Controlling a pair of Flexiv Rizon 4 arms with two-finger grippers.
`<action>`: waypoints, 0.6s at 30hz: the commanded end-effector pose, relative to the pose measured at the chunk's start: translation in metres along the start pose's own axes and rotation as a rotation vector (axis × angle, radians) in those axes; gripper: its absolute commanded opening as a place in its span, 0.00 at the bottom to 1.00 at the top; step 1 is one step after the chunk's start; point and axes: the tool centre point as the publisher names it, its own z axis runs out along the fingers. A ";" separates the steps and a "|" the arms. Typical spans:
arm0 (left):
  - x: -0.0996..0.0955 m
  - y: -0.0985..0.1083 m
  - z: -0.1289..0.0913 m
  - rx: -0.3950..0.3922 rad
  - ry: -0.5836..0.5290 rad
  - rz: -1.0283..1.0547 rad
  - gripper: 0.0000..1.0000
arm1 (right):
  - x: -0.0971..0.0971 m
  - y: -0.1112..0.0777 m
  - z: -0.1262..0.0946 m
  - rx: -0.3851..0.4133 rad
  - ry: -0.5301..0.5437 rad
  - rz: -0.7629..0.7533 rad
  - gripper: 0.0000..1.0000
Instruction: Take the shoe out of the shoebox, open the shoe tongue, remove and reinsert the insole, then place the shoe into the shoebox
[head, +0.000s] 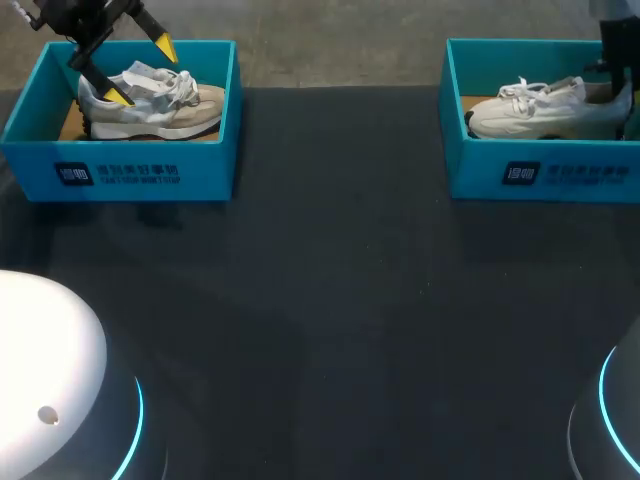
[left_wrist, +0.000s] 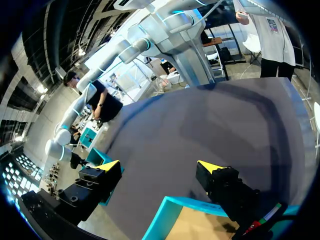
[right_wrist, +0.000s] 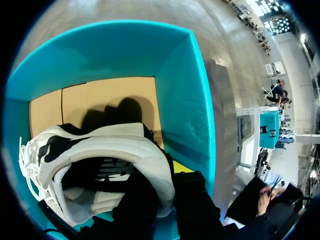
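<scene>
Where right hand (right_wrist: 167, 186) meets white shoe (right_wrist: 115, 147), grip unclear.

Tabletop (head: 330, 300) fills most of my head view: dark charcoal, matte, one unbroken surface. Far edge runs straight across. Light on it soft and even, seemingly from overhead. I make out only weak, blurred shadow patches toward far left corner. In left wrist view same surface reads grey-violet, with broad darker bands across it. In right wrist view only narrow grey strip shows.
</scene>
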 end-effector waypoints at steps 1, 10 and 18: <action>0.000 -0.001 0.000 -0.002 0.004 0.000 1.00 | -0.006 -0.007 -0.015 -0.017 0.005 0.002 0.00; 0.000 -0.001 0.000 -0.002 0.004 0.000 1.00 | -0.012 -0.012 -0.030 -0.053 0.003 0.010 0.00; 0.000 -0.001 0.000 -0.002 0.004 0.000 1.00 | -0.017 -0.023 -0.037 -0.067 -0.003 0.022 0.00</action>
